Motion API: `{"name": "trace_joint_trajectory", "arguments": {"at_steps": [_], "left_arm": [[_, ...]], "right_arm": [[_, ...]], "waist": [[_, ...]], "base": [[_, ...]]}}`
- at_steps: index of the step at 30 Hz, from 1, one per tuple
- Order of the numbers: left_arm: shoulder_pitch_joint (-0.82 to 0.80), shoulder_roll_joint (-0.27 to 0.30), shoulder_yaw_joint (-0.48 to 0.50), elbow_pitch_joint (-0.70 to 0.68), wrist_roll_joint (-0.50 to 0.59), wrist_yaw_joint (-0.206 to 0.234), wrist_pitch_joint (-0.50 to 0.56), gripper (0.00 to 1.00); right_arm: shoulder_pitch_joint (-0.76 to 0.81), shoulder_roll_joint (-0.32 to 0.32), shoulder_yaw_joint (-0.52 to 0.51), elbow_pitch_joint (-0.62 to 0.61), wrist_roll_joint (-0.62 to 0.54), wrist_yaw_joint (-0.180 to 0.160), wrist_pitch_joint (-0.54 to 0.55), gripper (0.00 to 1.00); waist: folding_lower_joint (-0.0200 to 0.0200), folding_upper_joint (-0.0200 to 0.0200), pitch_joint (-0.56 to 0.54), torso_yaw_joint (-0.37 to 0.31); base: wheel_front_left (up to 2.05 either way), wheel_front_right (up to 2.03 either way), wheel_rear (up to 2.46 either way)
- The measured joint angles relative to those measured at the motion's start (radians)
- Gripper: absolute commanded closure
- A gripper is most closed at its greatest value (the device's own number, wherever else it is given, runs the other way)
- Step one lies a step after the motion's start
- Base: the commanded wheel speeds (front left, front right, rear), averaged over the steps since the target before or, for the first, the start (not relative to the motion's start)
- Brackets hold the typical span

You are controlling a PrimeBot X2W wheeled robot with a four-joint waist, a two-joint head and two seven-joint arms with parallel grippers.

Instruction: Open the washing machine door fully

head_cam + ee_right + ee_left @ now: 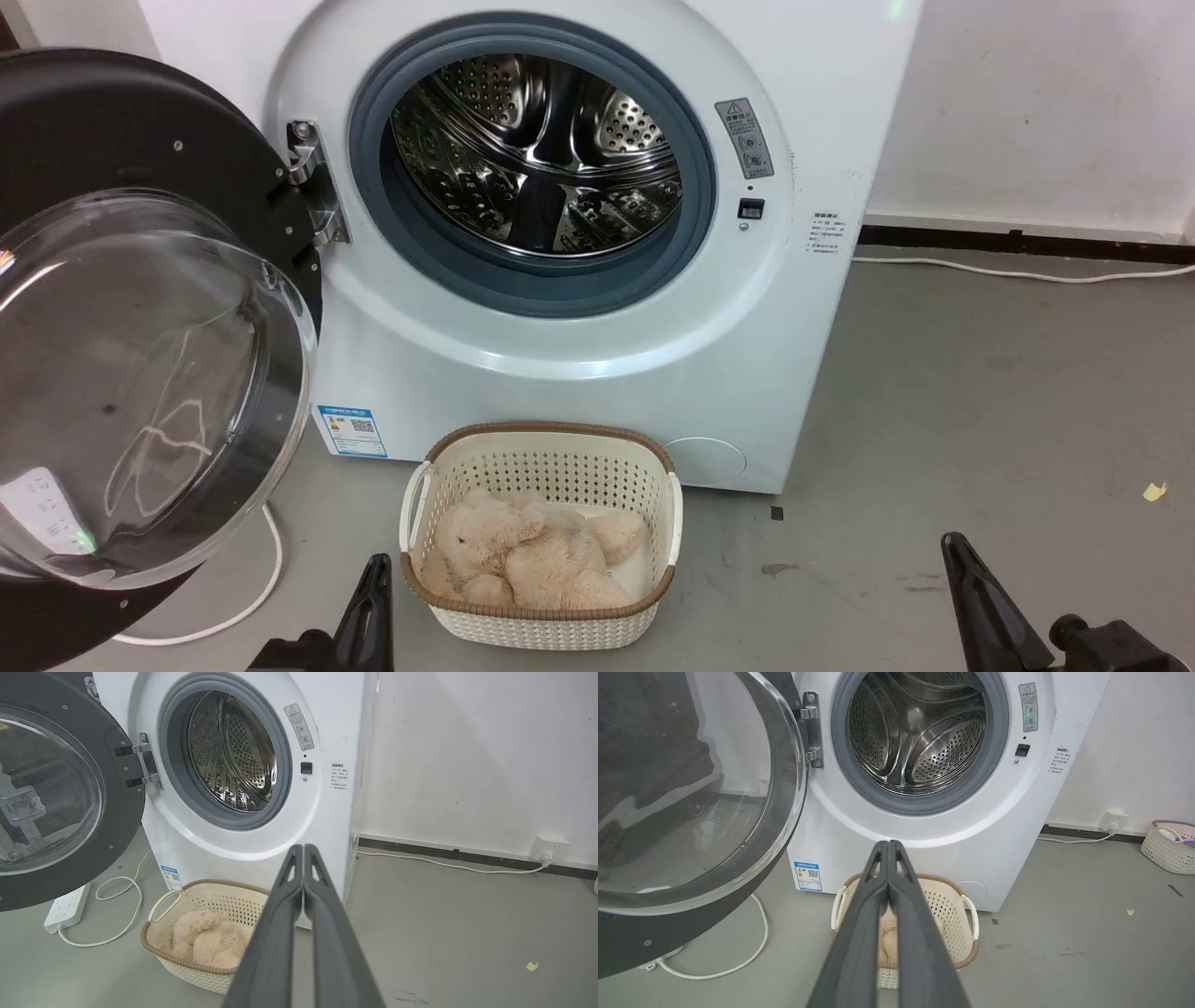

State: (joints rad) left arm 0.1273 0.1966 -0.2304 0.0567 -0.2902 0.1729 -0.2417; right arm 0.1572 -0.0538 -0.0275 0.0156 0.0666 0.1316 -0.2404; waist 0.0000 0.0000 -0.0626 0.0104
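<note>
The white washing machine (579,392) (924,826) (233,844) stands against the wall with its steel drum (537,154) exposed. Its door (140,373) (691,793) (56,798), black-rimmed with a bulging glass bowl, hangs swung out to the left on a metal hinge (313,191). My left gripper (378,565) (889,845) sits low near the basket's left side, shut with nothing in it. At the lower right, well clear of the machine, my right gripper (952,544) (303,848) is shut and holds nothing. Neither gripper touches the door.
A cream basket (541,560) (205,933) with a beige plush toy (532,555) stands on the floor before the machine. A white cable (252,597) and a power strip (67,907) lie under the door. Another basket (1169,847) sits far right by the wall.
</note>
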Motion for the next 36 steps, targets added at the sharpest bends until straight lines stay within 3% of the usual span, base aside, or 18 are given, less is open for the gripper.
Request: {"name": "trace_joint_trajectory", "arguments": {"at_steps": [36], "left_arm": [[-0.028, -0.047, 0.07, -0.017, 0.087, -0.052, 0.074, 1.0]], "right_arm": [[-0.035, 0.0, 0.007, -0.001, -0.016, 0.0, 0.073, 1.0]], "waist": [[0.0, 0.0, 0.019, -0.003]], "base": [[0.0, 0.0, 0.0]]}}
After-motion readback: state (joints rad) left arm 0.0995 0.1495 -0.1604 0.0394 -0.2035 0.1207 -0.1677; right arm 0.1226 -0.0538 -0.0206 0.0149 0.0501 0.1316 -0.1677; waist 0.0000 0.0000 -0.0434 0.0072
